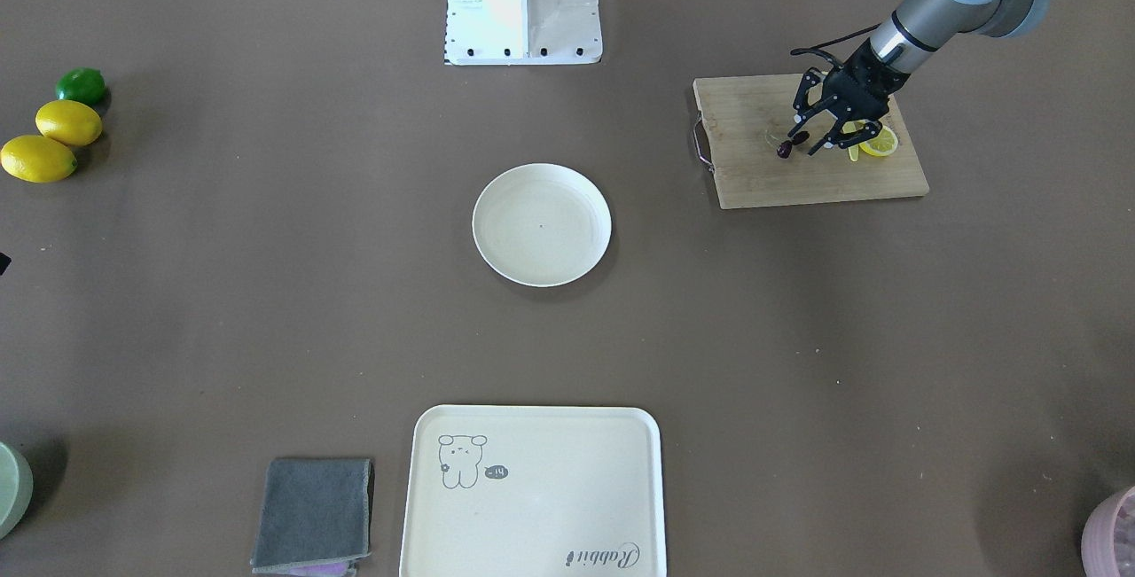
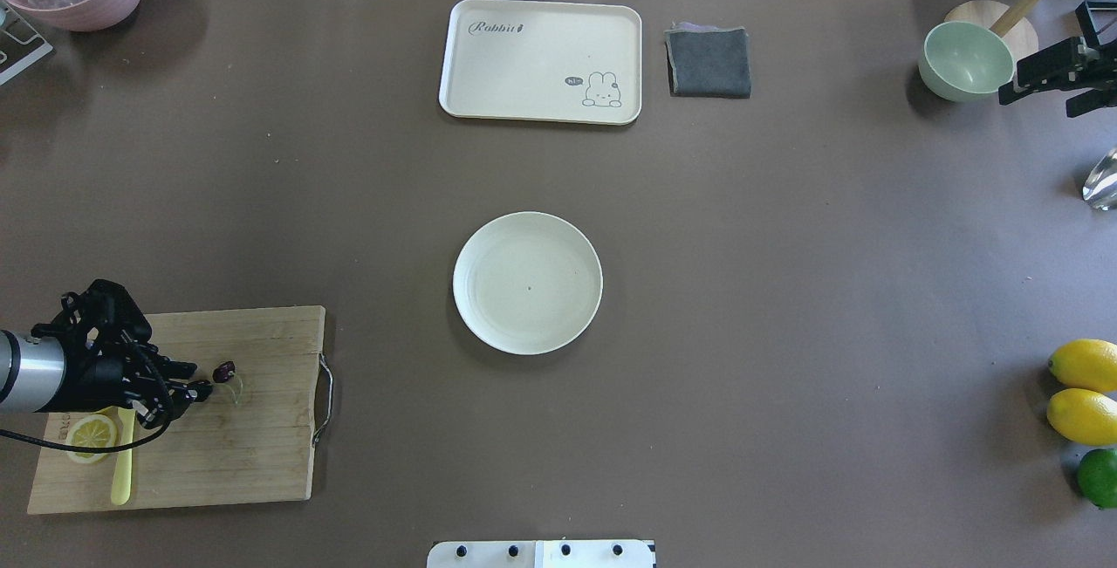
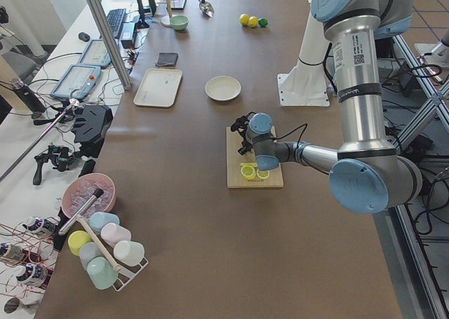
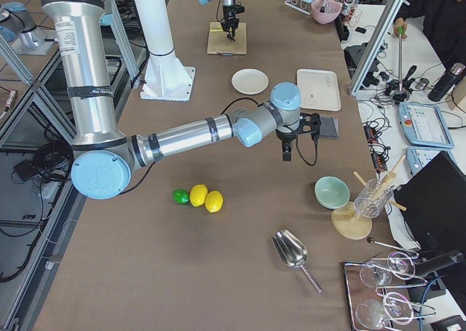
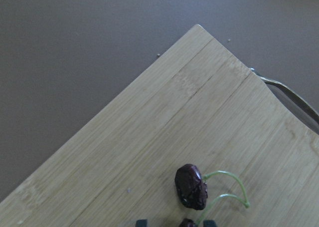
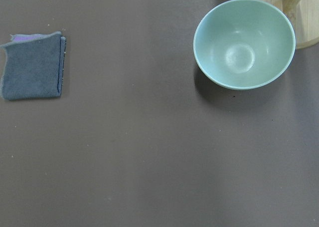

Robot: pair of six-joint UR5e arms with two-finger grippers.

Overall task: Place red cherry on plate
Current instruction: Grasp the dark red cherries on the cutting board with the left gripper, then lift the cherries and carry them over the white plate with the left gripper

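The red cherry [image 5: 191, 186], tiny and dark maroon with a thin curved green stem, lies on a wooden cutting board [image 2: 262, 446] at the table's left end. It also shows in the overhead view [image 2: 224, 371] and in the front view [image 1: 786, 150]. My left gripper [image 2: 194, 380] hovers low just behind it, half open and closing. In the left wrist view, part of a second dark cherry [image 5: 188, 223] shows between the fingertips. The plate [image 2: 497, 289], round and cream-white, sits bare at the table's centre, well apart from the board. My right gripper [image 2: 1012, 86] hangs open and holds nothing by the green bowl.
A lemon slice [image 2: 91, 434] and a yellow-green knife [image 2: 122, 472] lie on the board under my left wrist. At the far side are a cream tray [image 2: 541, 62] and a grey cloth [image 2: 709, 62]. A green bowl [image 2: 964, 60], two lemons [image 2: 1082, 389] and a lime [image 2: 1098, 476] sit right.
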